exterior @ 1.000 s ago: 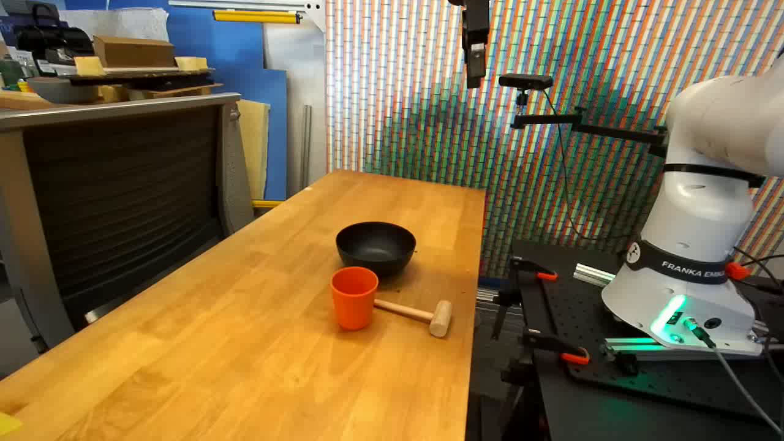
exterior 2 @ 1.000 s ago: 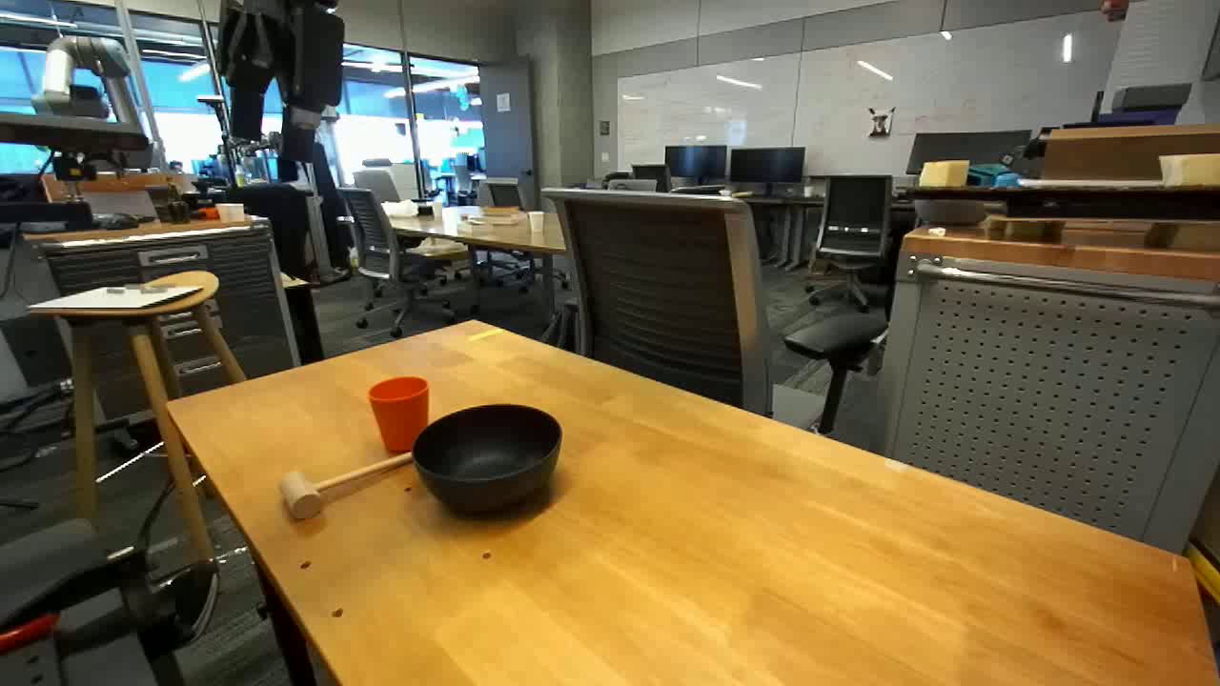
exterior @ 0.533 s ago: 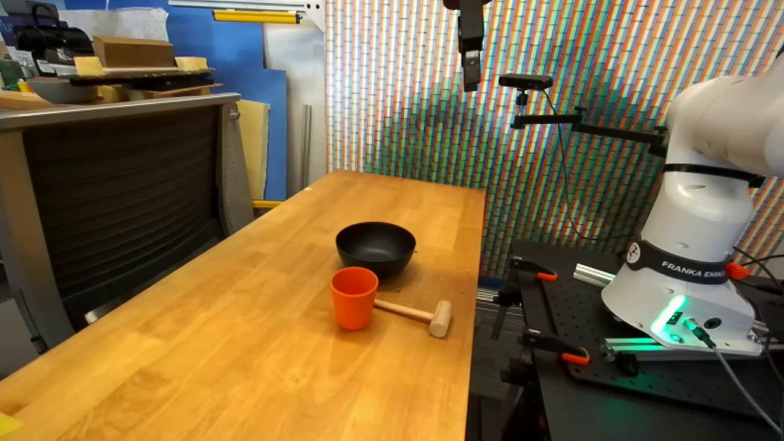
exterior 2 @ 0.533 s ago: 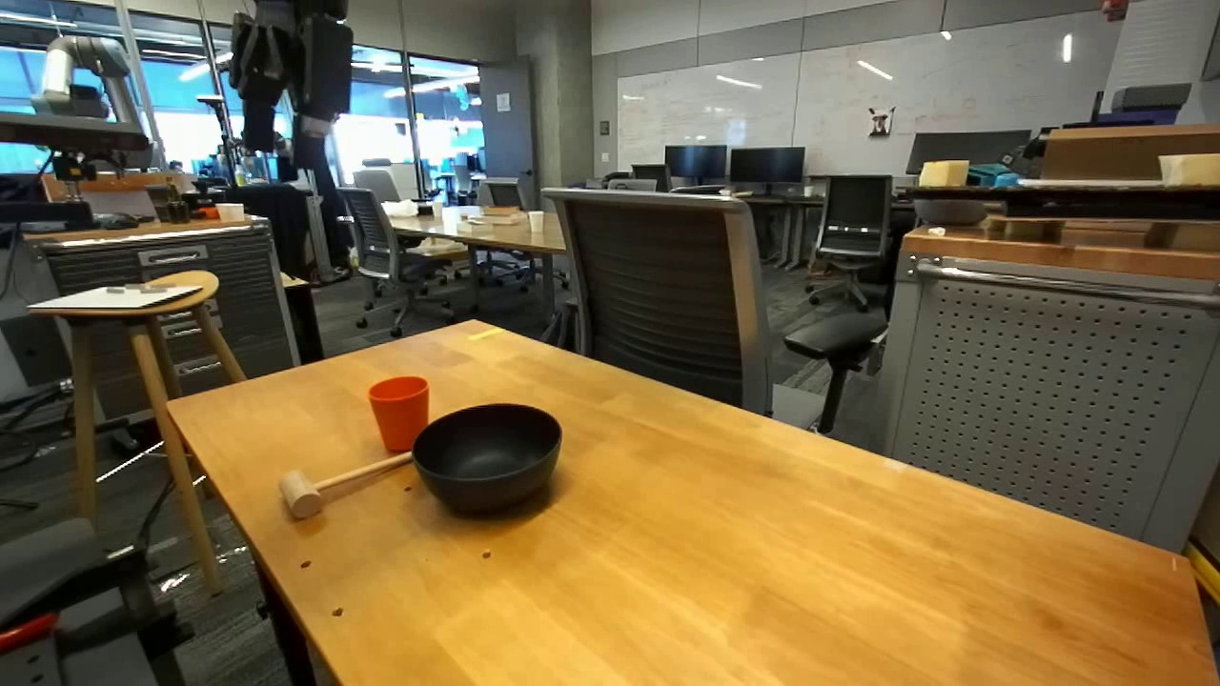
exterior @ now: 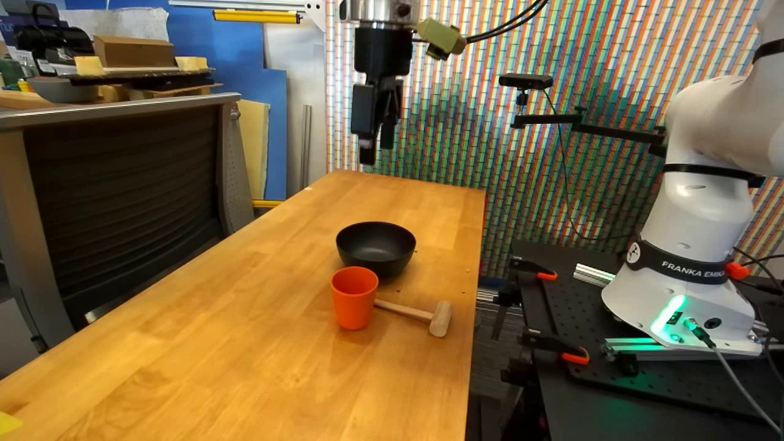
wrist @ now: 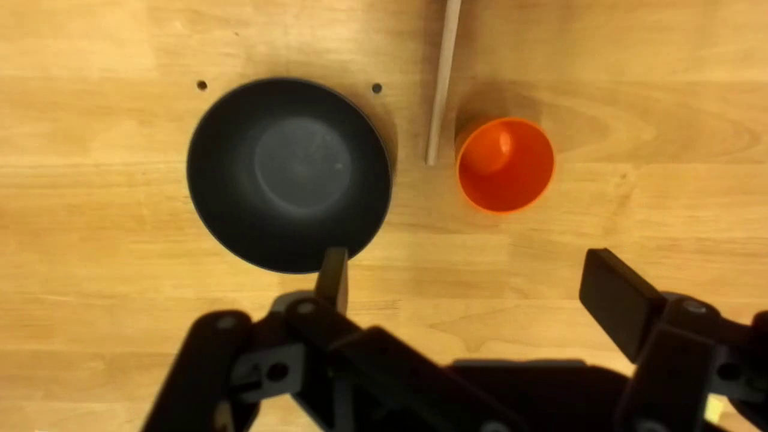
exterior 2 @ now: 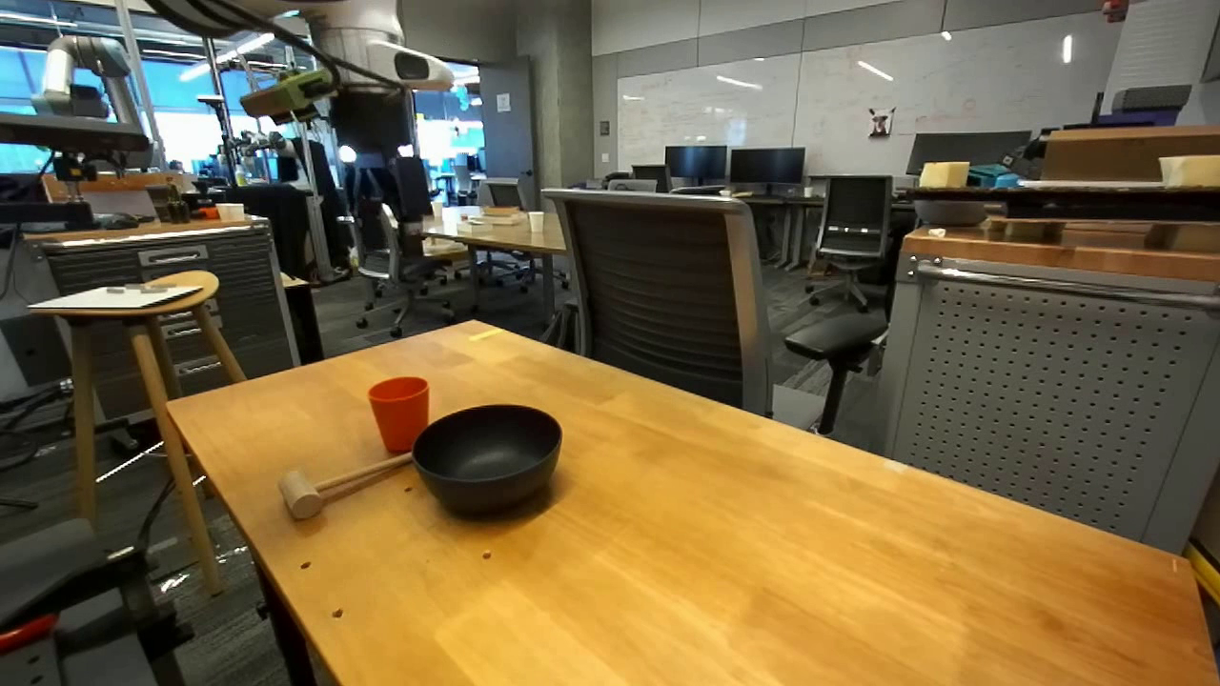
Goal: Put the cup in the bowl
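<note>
Gripper [exterior: 377, 150] has come lower and shifted away from the robot base [exterior: 680, 245] since the earlier frames; greenish boxy unit [exterior: 442, 38] beside the wrist now in shot too. Cup [wrist: 505, 165], bowl [wrist: 294, 180] and mallet [exterior: 422, 315] on the same spots as before.

Counts: one cup, orange-red, upright, mouth up. One bowl, black, round, upright, wider than the cup. One mallet, light wood, lying flat. One yellow strip [exterior 2: 486, 334] near a worktop [exterior 2: 762, 534] corner. Dark round spots [exterior 2: 486, 554] in the wood: four in an exterior view, two clear ones near the bowl in the wrist view.

Gripper released: two fingers [wrist: 618, 300] spread wide, well above the worktop. One fingertip overlaps the bowl's rim in the wrist view, line of sight only.

Cup stands on the worktop outside the bowl, near it. Mallet's handle end lies between the two, apart from both in the wrist view; tight gap.

Edges: mallet head near the long edge on the robot base side. Cup and bowl sit further in. Chair [exterior 2: 667, 295] stands along the opposite long edge.

Room: wide stretch of wood past the bowl, away from the cup; another on the cup's outer side.
</note>
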### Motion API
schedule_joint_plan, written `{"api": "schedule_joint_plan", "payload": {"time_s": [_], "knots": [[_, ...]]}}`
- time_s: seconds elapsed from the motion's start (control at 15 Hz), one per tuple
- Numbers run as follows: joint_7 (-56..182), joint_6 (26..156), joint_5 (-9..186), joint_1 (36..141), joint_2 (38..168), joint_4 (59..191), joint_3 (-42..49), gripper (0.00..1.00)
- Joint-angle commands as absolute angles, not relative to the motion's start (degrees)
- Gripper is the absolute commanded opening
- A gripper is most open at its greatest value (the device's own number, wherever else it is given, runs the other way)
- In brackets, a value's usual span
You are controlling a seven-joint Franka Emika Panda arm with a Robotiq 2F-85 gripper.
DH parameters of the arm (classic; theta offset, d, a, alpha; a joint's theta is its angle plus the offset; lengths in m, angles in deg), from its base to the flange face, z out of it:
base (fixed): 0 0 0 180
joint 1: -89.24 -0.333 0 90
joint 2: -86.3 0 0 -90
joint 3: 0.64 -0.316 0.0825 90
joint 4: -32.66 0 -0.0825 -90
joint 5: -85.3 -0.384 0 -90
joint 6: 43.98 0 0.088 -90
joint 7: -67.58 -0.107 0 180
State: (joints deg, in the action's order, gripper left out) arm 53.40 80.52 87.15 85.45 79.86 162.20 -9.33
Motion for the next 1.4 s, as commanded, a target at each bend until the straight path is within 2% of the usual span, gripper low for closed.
{"api": "schedule_joint_plan", "payload": {"time_s": [0.0, 0.27, 0.8, 0.93, 1.0, 1.07, 1.33], "knots": [[44.2, 85.6, 94.3, 84.2, 87.3, 159.4, -10.5, 1.00], [37.7, 87.0, 100.1, 82.7, 93.1, 159.6, -9.1, 1.00], [32.5, 90.3, 97.4, 79.0, 103.2, 159.2, -7.1, 1.00], [31.4, 91.9, 96.9, 78.2, 105.2, 158.9, -6.4, 0.93], [30.9, 92.6, 97.1, 77.7, 106.1, 158.7, -6.0, 0.72], [30.2, 93.5, 97.5, 77.2, 106.7, 158.7, -5.4, 0.70], [30.1, 94.9, 97.4, 76.0, 108.2, 157.9, -3.8, 0.36]]}}
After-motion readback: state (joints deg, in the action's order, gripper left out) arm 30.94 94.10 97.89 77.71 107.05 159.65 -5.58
